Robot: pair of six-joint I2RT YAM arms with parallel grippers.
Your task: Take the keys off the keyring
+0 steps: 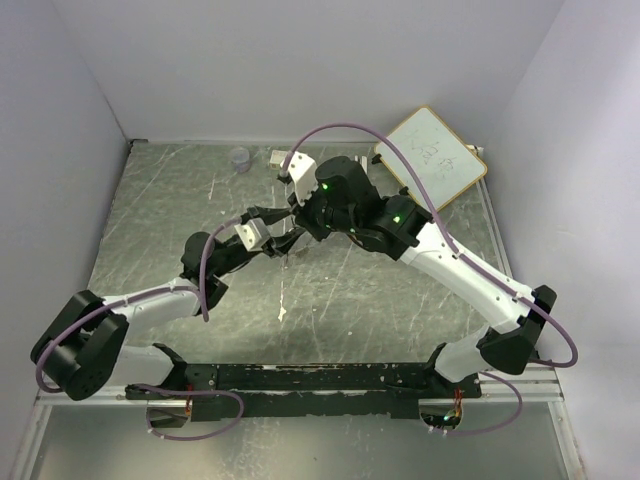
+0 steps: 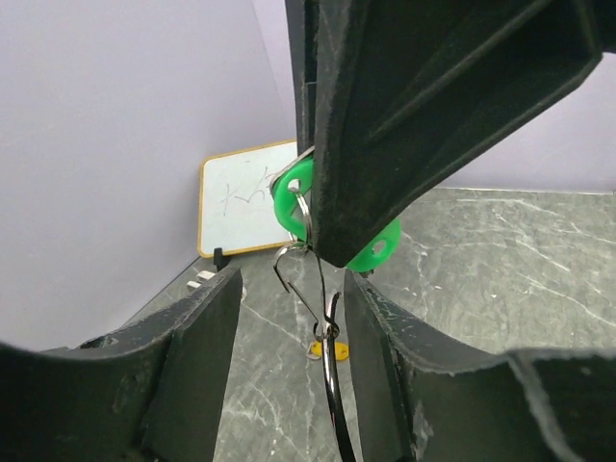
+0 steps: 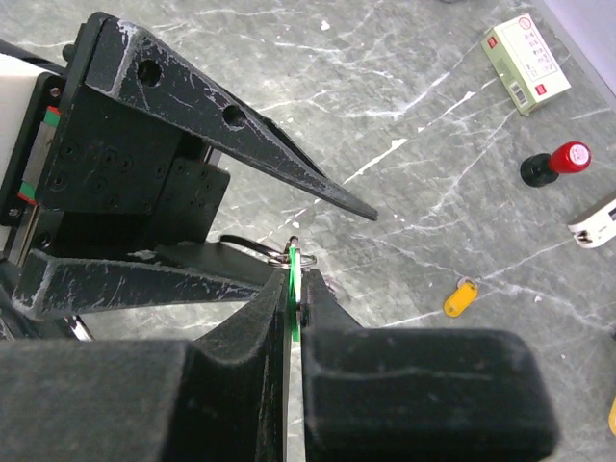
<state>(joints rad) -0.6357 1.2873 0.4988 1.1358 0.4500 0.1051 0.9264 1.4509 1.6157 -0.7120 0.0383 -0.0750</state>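
My right gripper [image 3: 294,265] is shut on the green key [image 3: 292,289], pinching it edge-on; in the left wrist view the green key [image 2: 289,197] shows at its black tip. The silvery keyring [image 2: 334,395] hangs from that key and runs down between my left gripper's fingers [image 2: 197,356], close to the right one. My left gripper [image 2: 289,327] is open around the ring. Both grippers meet above mid-table [image 1: 285,235]. A yellow-orange key [image 3: 461,297] lies loose on the table, also in the left wrist view [image 2: 327,348].
A whiteboard [image 1: 432,155] leans at the back right corner. A red-and-black knob [image 3: 555,164], a small green-and-white box [image 3: 526,64] and a white item [image 3: 597,219] lie on the table. A small clear cup [image 1: 240,158] stands at the back.
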